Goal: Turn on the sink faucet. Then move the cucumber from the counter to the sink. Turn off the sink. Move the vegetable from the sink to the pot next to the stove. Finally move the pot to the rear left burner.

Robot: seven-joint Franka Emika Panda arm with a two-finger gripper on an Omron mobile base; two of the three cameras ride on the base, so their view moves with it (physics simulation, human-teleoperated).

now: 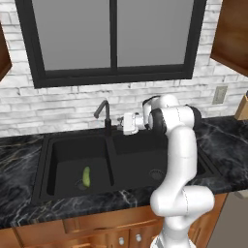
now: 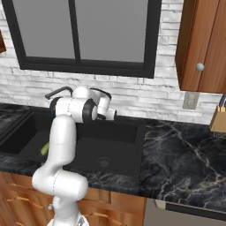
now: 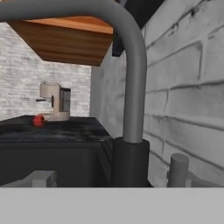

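1. End effector [image 1: 117,127] is hovering w/ fingers released, gripping nothing, right beside faucet [image 1: 103,112] base.
2. Cucumber [image 1: 86,177] is lying in sink's [image 1: 46,167] left basin, below-left of end effector.

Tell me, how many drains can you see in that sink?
2: one drain in the left basin, right beside the cucumber, and one drain in the right basin, partly behind the arm.

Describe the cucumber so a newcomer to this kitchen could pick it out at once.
Below the dark-framed window a black double-basin sink is set into the marble counter. The cucumber lies on the floor of the left basin, beside its drain. It is small, oblong and yellowish-green, the only bright thing against the black.
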